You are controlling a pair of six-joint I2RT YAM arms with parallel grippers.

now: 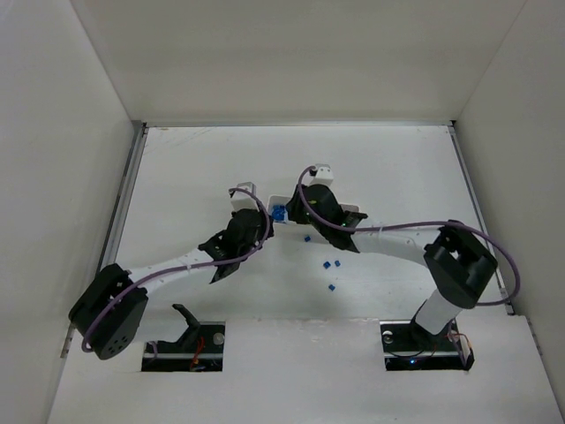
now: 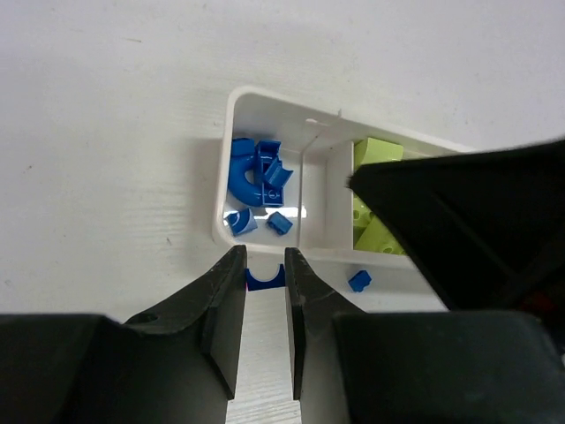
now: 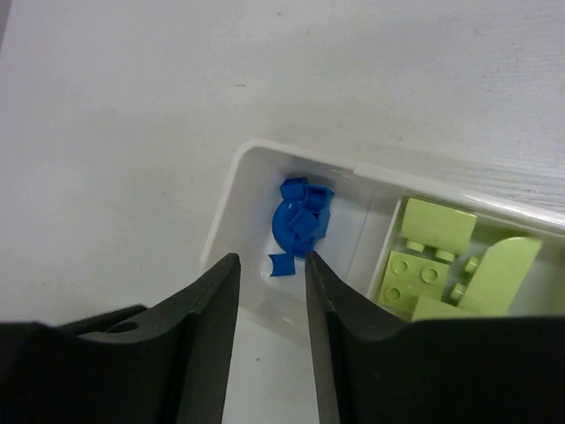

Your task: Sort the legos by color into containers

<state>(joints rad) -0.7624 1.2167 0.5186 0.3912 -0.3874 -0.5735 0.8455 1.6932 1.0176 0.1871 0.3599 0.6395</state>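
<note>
- The tray (image 2: 265, 110) lay mid-table (image 1: 380, 168), under the right gripper and to the right of the left one.
- Its left end compartment held a heap of blue legos (image 2: 252, 177): a round piece with small cubes on and beside it.
- The next compartment to the right held green legos (image 2: 380, 152), studded blocks lying close together.
- What lay further right in the tray was hidden behind the right arm.
- The left gripper (image 2: 265, 261) was clamped on a blue arch (image 2: 264, 280), pinched between its fingertips just outside the near wall of the blue compartment.
- The right gripper (image 3: 272, 259) hung over the blue compartment with its fingers apart and touching nothing.
- A small blue bit (image 3: 281, 264) showed between its tips, apparently on the compartment floor, though the view was too steep to be sure.
- One blue cube (image 2: 358, 281) sat on the table just beside the tray's near wall.
- A few more loose cubes (image 1: 332, 264) lay scattered in front of the tray, apart from each other.
</note>
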